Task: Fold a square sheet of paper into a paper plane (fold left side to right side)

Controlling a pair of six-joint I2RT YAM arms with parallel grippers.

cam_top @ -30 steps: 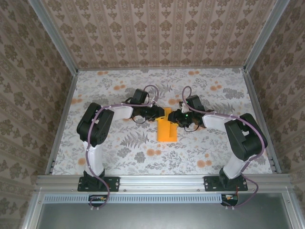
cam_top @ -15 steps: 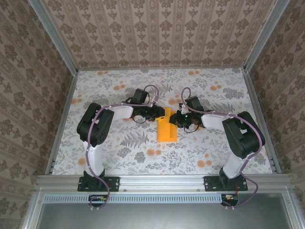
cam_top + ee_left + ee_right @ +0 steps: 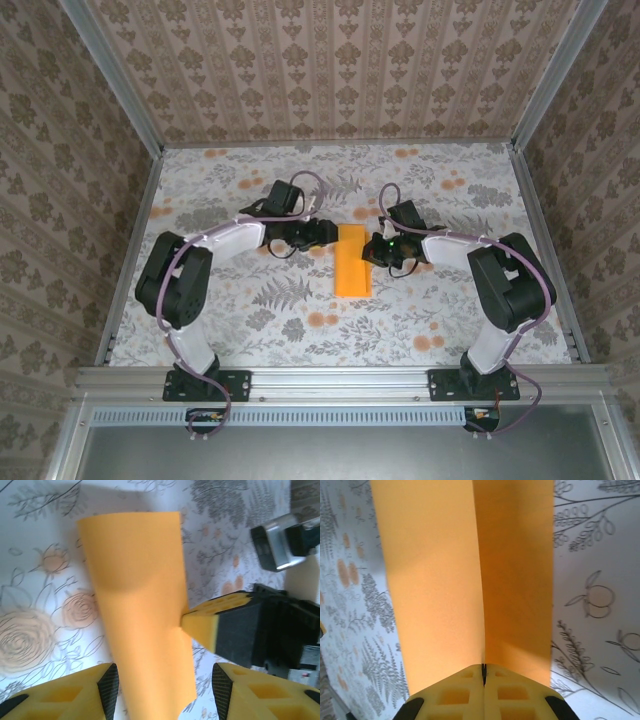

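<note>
The square sheet of paper (image 3: 352,262) lies mid-table, folded double into a narrow orange strip running near to far. My right gripper (image 3: 374,248) sits at its right edge. In the right wrist view the right gripper (image 3: 483,674) is shut on the paper (image 3: 440,580), whose two layers spread apart from the jaws. My left gripper (image 3: 323,232) stands just left of the strip's far end. In the left wrist view the left gripper (image 3: 164,687) is open, its fingers astride the paper (image 3: 140,580) without touching it. The right gripper's yellow fingertip (image 3: 200,625) pinches the paper's edge there.
The table (image 3: 250,300) is covered in a grey floral cloth with small orange flower prints. Aluminium rails (image 3: 133,250) and patterned walls close it in on the left, right and back. Both arm bases stand at the near edge.
The left gripper opened, let go of the paper and drew back left. The right gripper shut on the paper's right edge. The raised flap now lies down as a flat strip.
</note>
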